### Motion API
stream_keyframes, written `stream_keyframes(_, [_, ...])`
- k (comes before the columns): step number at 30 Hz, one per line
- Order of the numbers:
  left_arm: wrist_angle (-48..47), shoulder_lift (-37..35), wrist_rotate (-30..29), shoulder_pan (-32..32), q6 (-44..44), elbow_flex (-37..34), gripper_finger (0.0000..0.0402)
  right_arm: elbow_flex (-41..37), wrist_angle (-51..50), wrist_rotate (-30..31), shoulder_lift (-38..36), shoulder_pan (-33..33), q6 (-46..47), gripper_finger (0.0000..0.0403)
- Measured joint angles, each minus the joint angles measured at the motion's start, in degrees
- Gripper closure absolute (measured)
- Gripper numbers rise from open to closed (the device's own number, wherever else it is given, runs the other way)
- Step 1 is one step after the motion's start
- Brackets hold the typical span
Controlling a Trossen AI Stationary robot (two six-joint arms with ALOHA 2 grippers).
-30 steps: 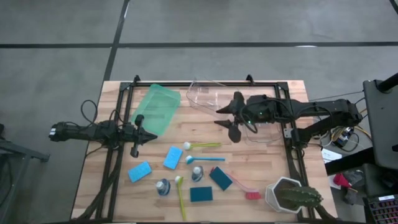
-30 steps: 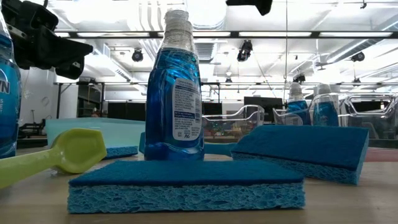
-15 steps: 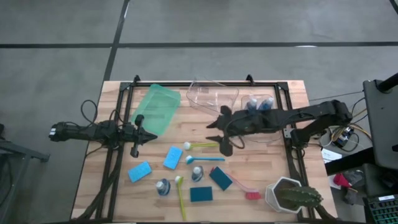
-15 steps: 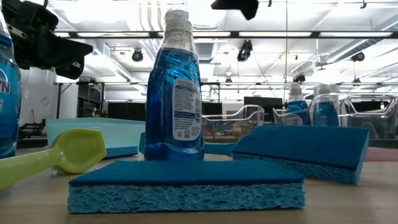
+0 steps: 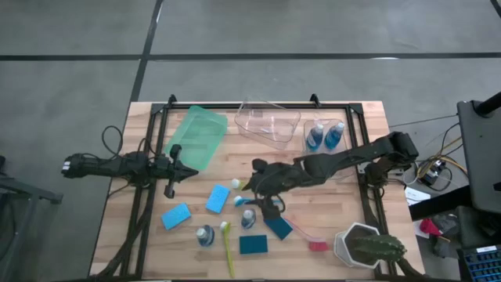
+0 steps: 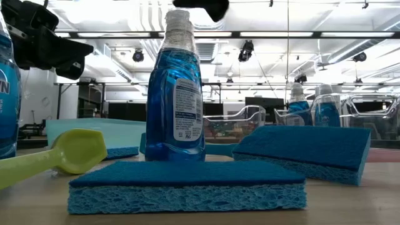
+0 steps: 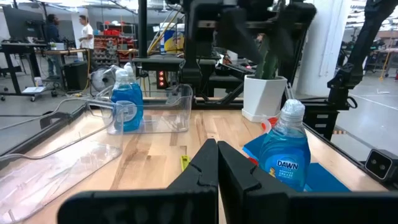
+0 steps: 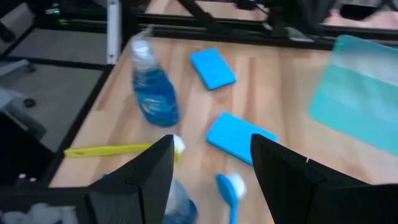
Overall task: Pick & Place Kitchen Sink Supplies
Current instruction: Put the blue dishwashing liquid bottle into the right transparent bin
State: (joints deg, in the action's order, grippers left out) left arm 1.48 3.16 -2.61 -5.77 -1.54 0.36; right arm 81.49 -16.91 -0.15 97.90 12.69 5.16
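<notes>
Two small blue-liquid bottles already stand in the clear bin section at about 1 o'clock on the table, which suggests that bin is the drop-off for bottles. Two more bottles wait upright on the wood: one near the middle at 6 o'clock, another toward 7 o'clock. Around them lie the light-blue sponges, the teal sponges, and the long brushes in yellow-green, blue and red, all loose, with one teal sponge lying on the red brush's handle.

The right gripper hangs over the middle bottle and the blue brush head, fingers partly open in its wrist view; I judge it is lining up a grasp on that bottle. Tipping the bottle is the risk.

The left gripper waits at 9 o'clock beside the green bin, fingers pressed together on nothing.

A white-potted cactus sits at 5 o'clock.
</notes>
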Motion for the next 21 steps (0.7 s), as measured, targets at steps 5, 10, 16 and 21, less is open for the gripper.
stream_keyframes(5, [0.0, 0.0, 0.0, 0.0, 0.0, 0.0, 0.0401, 2.2, -2.7, 0.1, 1.7, 1.5, -1.8, 0.0193])
stream_keyframes(10, [0.0, 0.0, 0.0, 0.0, 0.0, 0.0, 0.0401, 1.7, -3.0, 0.1, 1.6, 2.1, -0.5, 0.0193])
stream_keyframes(16, [0.0, 0.0, 0.0, 0.0, 0.0, 0.0, 0.0401, 1.1, -3.2, 0.1, 1.6, 2.8, 0.5, 0.0193])
stream_keyframes(21, [0.0, 0.0, 0.0, 0.0, 0.0, 0.0, 0.0401, 0.2, -1.9, 0.0, 1.6, 3.6, 0.6, 0.0193])
